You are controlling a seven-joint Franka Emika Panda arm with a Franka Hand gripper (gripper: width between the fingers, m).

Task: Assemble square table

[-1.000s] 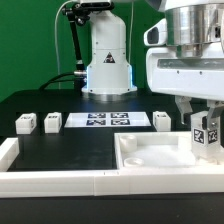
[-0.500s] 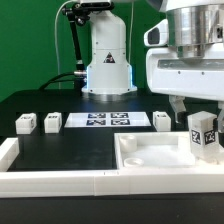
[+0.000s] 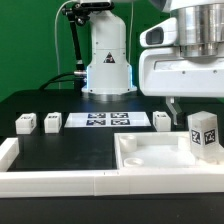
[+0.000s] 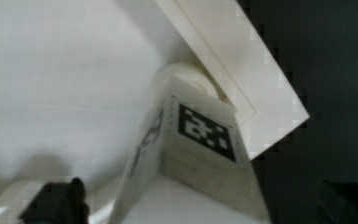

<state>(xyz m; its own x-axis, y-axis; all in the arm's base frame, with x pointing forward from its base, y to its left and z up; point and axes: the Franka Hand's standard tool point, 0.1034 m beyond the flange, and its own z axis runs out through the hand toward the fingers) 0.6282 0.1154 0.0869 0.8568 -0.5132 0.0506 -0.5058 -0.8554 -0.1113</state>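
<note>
Jaws are hanging spread, holding nothing; leg is looking light, stiff, slick plastic, prob. best pinched across flat sides.

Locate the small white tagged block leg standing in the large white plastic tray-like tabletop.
Exterior view's right: the small white block leg stands in the white square tabletop by its near rim, right of a loose leg.

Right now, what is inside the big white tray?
One leg stands upright in the tray's corner at the exterior view's right. The rest of the floor I can see looks bare. The near wall hides the floor strip just behind it.
</note>
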